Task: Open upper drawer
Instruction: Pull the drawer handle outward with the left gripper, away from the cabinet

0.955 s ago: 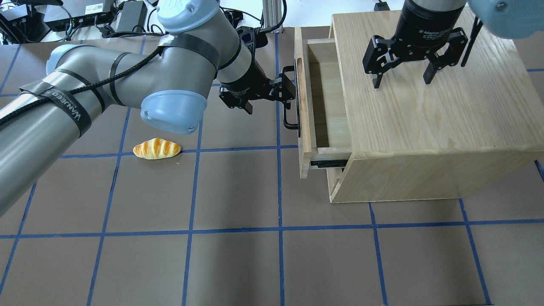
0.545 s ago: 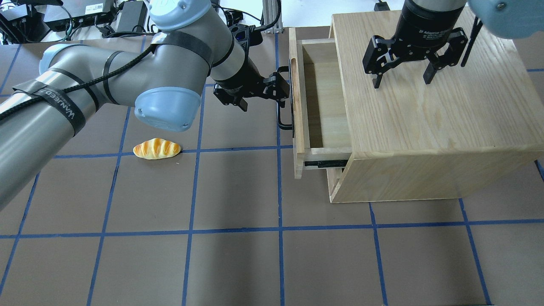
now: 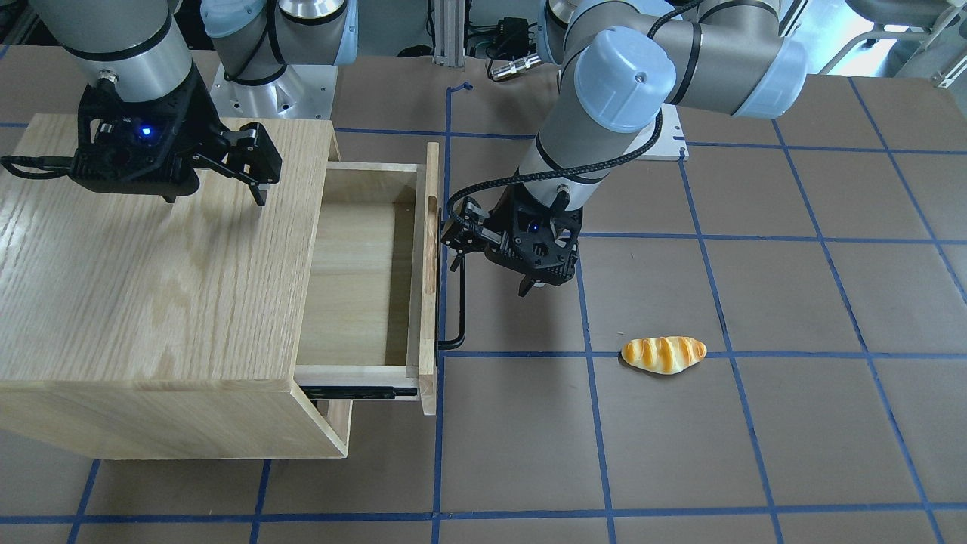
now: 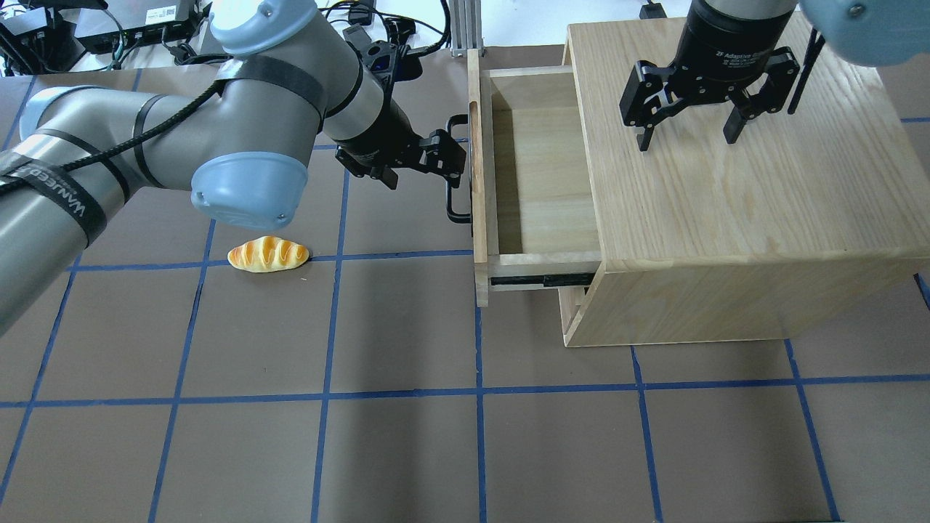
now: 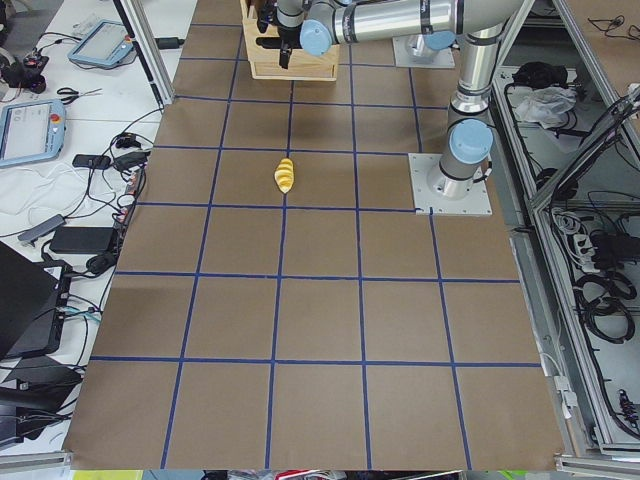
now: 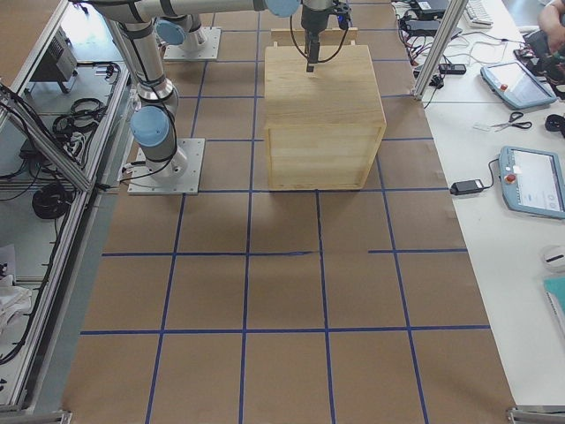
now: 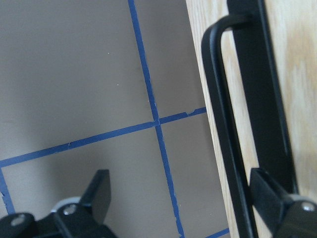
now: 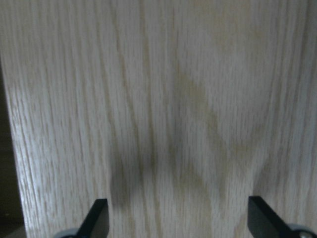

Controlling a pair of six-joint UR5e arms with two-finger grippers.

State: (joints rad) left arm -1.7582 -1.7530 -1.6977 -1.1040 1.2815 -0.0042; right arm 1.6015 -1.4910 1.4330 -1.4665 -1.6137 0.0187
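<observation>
Upper drawer looks stiff, light on its slides; left gripper spread wide, one finger apparently behind bar handle, so pull mid-bar.

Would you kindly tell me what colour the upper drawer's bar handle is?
Black; the handle shows best in the left wrist-mounted view.

overhead looking forward-down, front camera opposite, facing back, both sharing upper drawer
</observation>
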